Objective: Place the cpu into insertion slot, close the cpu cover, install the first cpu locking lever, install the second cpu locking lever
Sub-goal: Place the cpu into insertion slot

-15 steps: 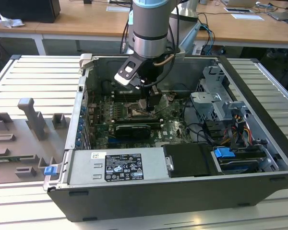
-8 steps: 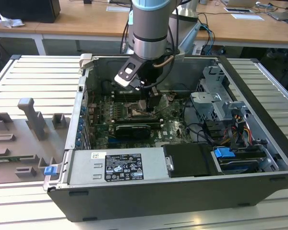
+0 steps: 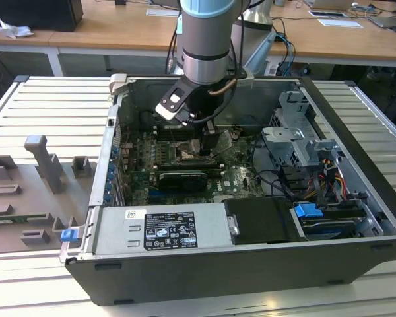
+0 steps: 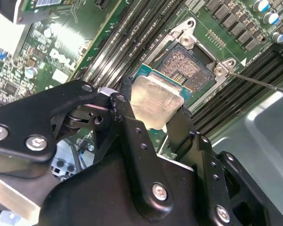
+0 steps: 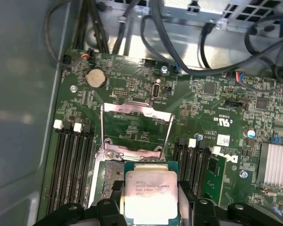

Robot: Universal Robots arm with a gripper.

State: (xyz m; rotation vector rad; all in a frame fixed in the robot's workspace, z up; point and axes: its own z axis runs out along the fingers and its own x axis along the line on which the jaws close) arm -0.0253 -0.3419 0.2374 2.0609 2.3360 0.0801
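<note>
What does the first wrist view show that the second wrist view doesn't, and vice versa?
First wrist view: the cpu cover swung open, with a coin battery beyond it. Second wrist view: the gripper close up, black linkage and screws. Both: the cpu clamped between the jaws, near the insertion slot, with memory slots alongside.

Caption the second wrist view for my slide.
The hand grips the cpu at the open insertion slot on the green motherboard.
</note>
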